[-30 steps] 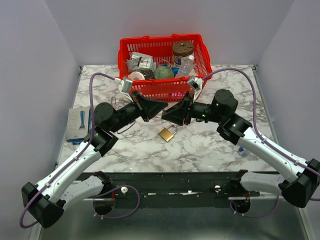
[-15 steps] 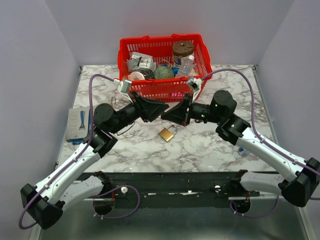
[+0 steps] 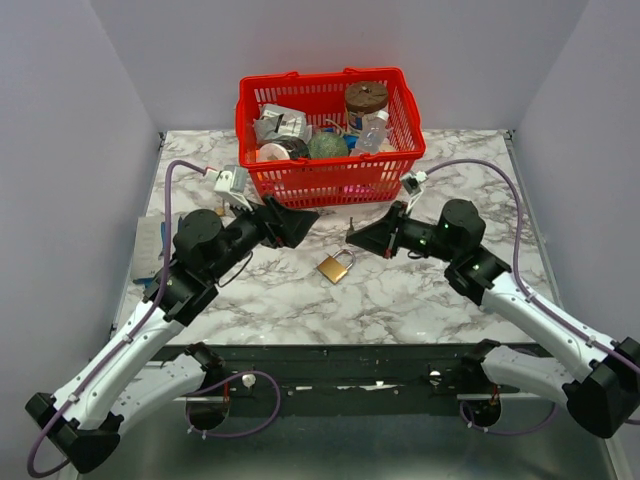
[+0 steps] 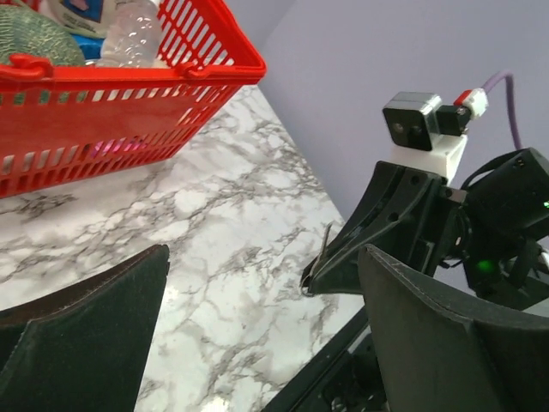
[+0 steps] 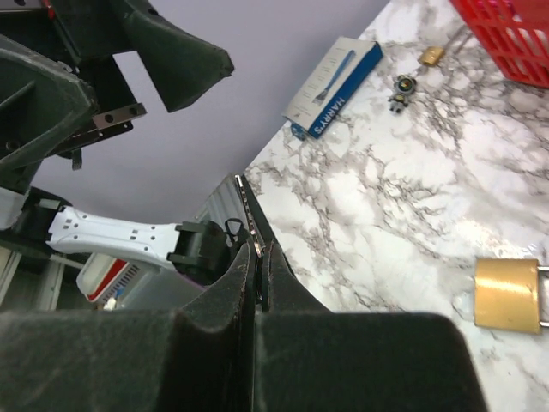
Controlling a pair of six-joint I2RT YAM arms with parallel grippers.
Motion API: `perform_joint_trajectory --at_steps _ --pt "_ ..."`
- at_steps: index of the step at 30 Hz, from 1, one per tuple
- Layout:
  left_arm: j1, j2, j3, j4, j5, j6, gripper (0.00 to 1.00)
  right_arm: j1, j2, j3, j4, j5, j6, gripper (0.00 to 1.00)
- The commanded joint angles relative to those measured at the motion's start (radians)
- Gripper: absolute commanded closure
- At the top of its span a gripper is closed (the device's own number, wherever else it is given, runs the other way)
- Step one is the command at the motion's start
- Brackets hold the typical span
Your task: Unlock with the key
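Step in hand, as judged: key passed to right gripper. Key point(image 5: 247, 206) pinched in clenched jaws of right gripper point(image 5: 256, 257), held above surface point(image 3: 420, 290). Left gripper point(image 3: 305, 215): jaws released, nothing held. Padlock point(image 3: 335, 267) laid flat mid-surface, toward near edge. Next move: key tip to be aligned with keyway; padlock probably to be steadied by left jaws. Counted: one key, two padlocks, one red basket point(image 3: 325, 180).

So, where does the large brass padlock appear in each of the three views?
Top external: the padlock near the centre, just below the red basket.
Left wrist: not in it.
Right wrist: at the lower right edge.
Shared landmark: the red basket, in all three views.
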Motion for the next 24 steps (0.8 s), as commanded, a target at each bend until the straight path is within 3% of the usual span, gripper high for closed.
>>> perform_joint_trajectory --at_steps 1,13,20,24 --pt "-0.005 0.035 0.031 -0.174 0.022 0.129 0.07 -0.052 -0.082 -0.078 0.044 0.040 0.075 0.99" --pt "-0.107 0.306 0.122 -0.418 0.042 0.415 0.14 -0.103 -0.302 -0.178 -0.118 0.201 0.053 0.99" --pt "-0.126 0.469 0.109 -0.385 0.050 0.505 0.13 -0.103 -0.427 -0.152 -0.292 0.271 0.007 0.99" --pt "-0.123 0.602 0.123 -0.345 0.076 0.550 0.05 -0.103 -0.471 -0.126 -0.390 0.334 -0.030 0.99"
